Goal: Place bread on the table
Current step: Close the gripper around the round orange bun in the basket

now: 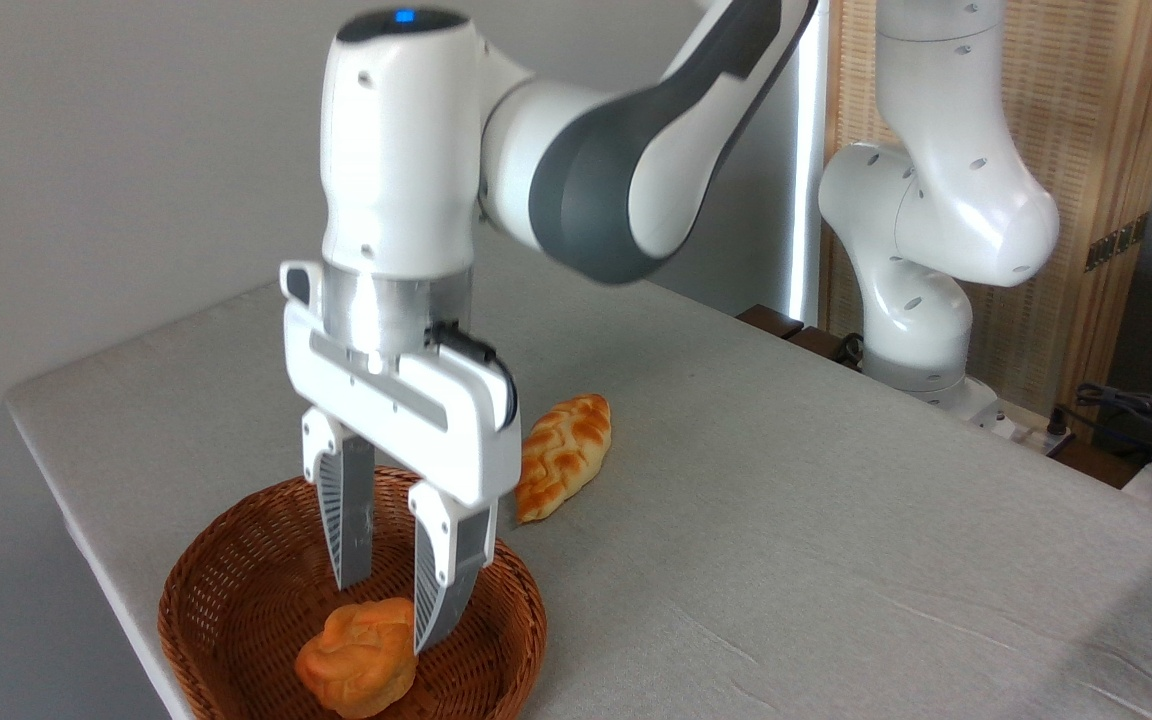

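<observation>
Bread (358, 655): one round orange-golden knotted bun, in the basket (226, 600)
Braided loaf (563, 455): one, on my worktop (836, 520)
Basket: one, brown wicker
My gripper (391, 610): fingers apart, empty, just above the bun

My gripper (391, 612) is hanging over the basket (226, 590), and my fingers (351, 520) are covering part of its far rim and floor. My right fingertip is overlapping the top of the bread (356, 660), so whether it is touching is not something I can tell. The bottom edge is cutting off the basket's near rim. My hand is hiding a sliver of the loaf's left side. The top edge is cropping my upper arm (736, 60). The table (786, 520) is running out of view right and near. Far right, cables (1136, 410) are blurring together.
</observation>
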Controlling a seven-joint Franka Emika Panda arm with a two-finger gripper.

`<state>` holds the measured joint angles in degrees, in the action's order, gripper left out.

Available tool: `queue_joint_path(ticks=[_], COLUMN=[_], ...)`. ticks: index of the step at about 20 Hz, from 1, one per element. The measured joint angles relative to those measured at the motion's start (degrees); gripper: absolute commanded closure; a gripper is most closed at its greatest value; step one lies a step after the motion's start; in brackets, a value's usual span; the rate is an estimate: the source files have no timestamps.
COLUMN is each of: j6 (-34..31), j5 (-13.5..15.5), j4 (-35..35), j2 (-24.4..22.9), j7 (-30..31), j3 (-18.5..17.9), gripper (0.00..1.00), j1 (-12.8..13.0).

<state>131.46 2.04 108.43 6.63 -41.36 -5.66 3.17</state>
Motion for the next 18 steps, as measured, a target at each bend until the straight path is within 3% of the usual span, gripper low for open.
queue_joint_path(ticks=[5, 18], j6=[1.51, 1.64], j5=[0.0, 0.3], j4=[0.04, -0.02], j2=[2.3, 2.71], j7=[-0.65, -0.63], j3=[0.26, 0.94], gripper=[0.0, 0.0], j1=[0.22, 0.41])
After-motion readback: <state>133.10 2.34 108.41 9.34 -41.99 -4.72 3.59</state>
